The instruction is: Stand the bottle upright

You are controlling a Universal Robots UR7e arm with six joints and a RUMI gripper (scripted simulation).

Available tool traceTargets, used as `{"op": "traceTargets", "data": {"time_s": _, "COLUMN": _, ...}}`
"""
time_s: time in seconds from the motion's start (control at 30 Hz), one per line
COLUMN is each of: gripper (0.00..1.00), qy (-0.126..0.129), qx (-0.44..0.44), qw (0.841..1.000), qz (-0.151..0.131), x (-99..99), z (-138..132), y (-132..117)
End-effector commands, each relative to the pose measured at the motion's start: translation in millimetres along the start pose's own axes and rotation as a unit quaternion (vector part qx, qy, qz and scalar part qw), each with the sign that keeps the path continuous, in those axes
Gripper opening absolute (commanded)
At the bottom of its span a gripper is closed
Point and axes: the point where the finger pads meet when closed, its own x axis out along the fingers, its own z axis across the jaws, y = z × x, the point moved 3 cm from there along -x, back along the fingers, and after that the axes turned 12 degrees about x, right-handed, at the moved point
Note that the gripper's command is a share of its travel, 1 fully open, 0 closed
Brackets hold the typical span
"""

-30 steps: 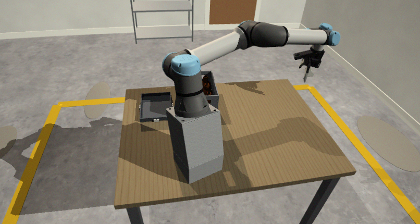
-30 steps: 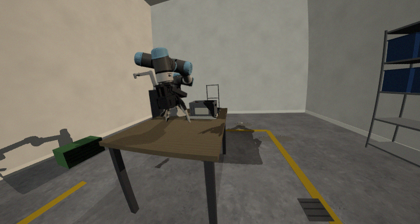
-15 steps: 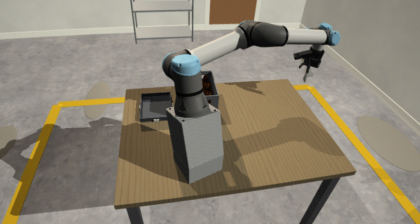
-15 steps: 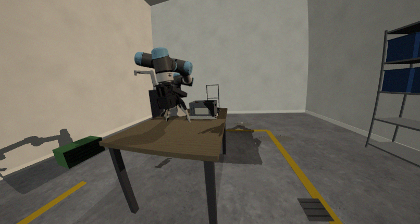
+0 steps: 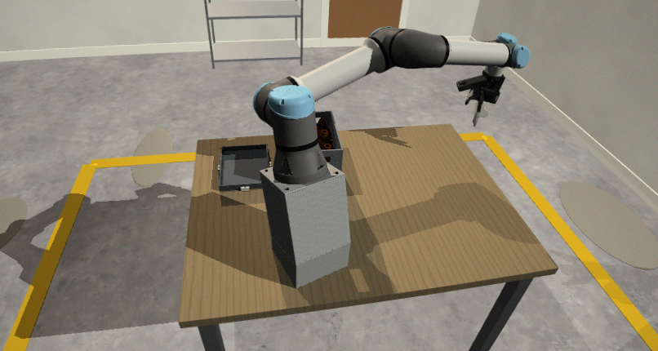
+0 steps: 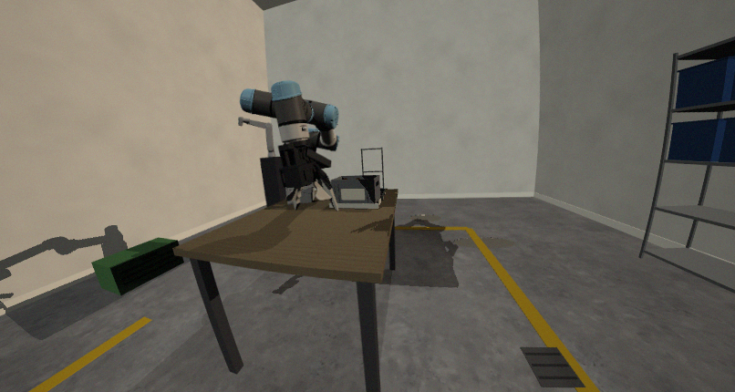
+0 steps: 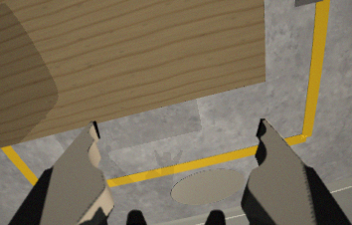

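High view from behind the grey metal pedestal (image 5: 317, 228); low view from the wooden table's (image 5: 414, 183) (image 6: 308, 240) (image 7: 126, 55) end; close wrist view downward, sharing the tabletop.
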Motion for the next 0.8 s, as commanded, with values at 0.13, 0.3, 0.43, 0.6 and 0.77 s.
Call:
{"op": "traceTargets", "data": {"time_s": 0.13, "gripper": 1.0, "qy": 0.002, "qx": -0.022, "qw": 1.0, "qz": -0.003, "x": -8.7, "z": 7.0, "y": 22.6}}
{"op": "traceTargets", "data": {"time_s": 0.3, "gripper": 1.0, "qy": 0.003, "qx": -0.033, "qw": 0.999, "qz": -0.005, "x": -12.1, "z": 9.6, "y": 34.8}}
{"op": "traceTargets", "data": {"time_s": 0.43, "gripper": 1.0, "qy": 0.005, "qx": -0.05, "qw": 0.999, "qz": -0.006, "x": -17.3, "z": 12.8, "y": 54.2}}
{"op": "traceTargets", "data": {"time_s": 0.6, "gripper": 1.0, "qy": 0.008, "qx": -0.075, "qw": 0.997, "qz": -0.009, "x": -24.4, "z": 15.2, "y": 83.8}}
{"op": "traceTargets", "data": {"time_s": 0.77, "gripper": 1.0, "qy": 0.012, "qx": -0.104, "qw": 0.994, "qz": -0.011, "x": -31.8, "z": 14.8, "y": 119.0}}
